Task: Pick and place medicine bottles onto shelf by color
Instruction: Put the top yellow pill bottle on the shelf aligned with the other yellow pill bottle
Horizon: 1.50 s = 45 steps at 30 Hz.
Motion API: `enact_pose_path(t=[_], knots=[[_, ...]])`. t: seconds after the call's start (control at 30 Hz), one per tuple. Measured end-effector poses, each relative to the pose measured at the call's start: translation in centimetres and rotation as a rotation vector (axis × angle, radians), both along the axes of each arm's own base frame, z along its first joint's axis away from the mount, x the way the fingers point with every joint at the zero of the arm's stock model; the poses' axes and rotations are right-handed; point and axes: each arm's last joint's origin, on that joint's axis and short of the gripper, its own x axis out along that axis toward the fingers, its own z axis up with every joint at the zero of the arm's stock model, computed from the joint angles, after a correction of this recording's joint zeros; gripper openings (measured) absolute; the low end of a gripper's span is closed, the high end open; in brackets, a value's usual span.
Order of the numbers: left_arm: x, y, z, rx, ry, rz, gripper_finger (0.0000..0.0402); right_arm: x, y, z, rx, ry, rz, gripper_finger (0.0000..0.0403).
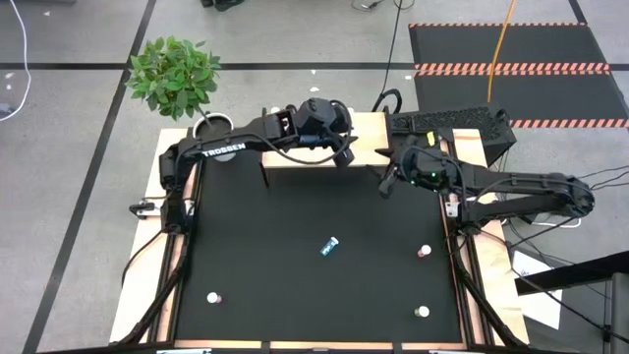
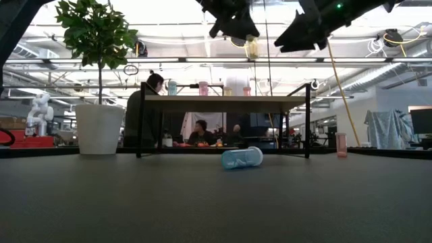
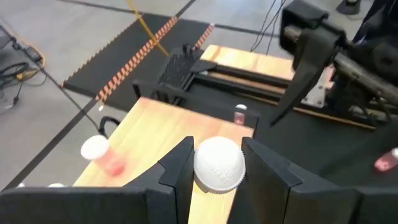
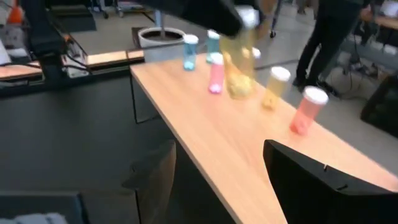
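left jaws [image 3: 217, 171]: closed on a yellow medicine bottle [image 2: 252, 47] by its sides, white cap between the two fingers; held above the shelf [image 1: 369, 133], probably so it can go down upright.
yellow bottle's likely spot: a second yellow bottle [image 4: 274, 87] already stands on the shelf top, so the free wood beside it looks like the matching place.
right jaws [image 4: 217, 177]: apart and gripping nothing, raised beside the shelf's edge and just beside the left jaws; judged to be clear of the placing.
shelf: below both sets of jaws, at the counter's [image 1: 295, 295] far edge; a pink bottle [image 4: 307, 109], a second pink one [image 4: 215, 73] and two blue ones [image 4: 189, 51] stand on it, so colours appear partly grouped.
blue bottle on its side [image 1: 329, 246]: on the counter, well apart from both jaws and nearer the front; lying down, so it may roll when gripped.
pink bottle on counter [image 1: 424, 252]: upright, below and in front of the right jaws, not yet shelved.
other bottles: two more [image 1: 212, 296] [image 1: 422, 312] near the front edge, colours too small to tell.
potted plant [image 1: 177, 74]: beside the shelf's end, away from the left jaws.
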Motion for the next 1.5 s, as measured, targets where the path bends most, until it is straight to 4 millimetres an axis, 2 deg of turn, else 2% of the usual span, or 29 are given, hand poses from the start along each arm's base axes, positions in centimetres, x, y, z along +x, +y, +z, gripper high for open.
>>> enact_pose_path(t=[0.13, 0.4, 0.57, 0.73, 0.9, 1.13, 1.5], knots=[[-0.7, 1.3, 0.0, -0.005, 0.025, 0.032, 0.0124, -0.9, -0.2, -0.2, 0.037, 0.032, -0.032, 0.0240], [-2.2, 6.4, -1.6, -0.032, 0.104, 0.108, 0.0124, -1.5, -0.5, 0.1, 0.063, 0.006, -0.064, 0.0240], [-2.8, 8.4, -2.7, -0.092, 0.128, 0.105, 0.0124, -1.8, -0.4, 0.3, 0.088, -0.024, -0.075, 0.0240], [-2.8, 8.4, -5.3, -0.122, 0.187, 0.099, 0.0124, -2.0, -0.4, 0.6, 0.088, -0.049, -0.076, 0.0240], [-2.1, 7.8, -7.5, -0.111, 0.166, 0.060, 0.0124, -2.0, -0.4, 0.9, 0.067, -0.064, -0.069, 0.0240], [-2.0, 8.0, -7.7, -0.088, 0.161, 0.058, 0.0124, -2.0, -0.4, 1.2, 0.057, -0.092, -0.066, 0.0240], [-2.8, 9.5, -7.7, -0.099, 0.158, 0.103, 0.0124, -1.9, -0.4, 1.2, 0.056, -0.098, -0.066, 0.0240]])
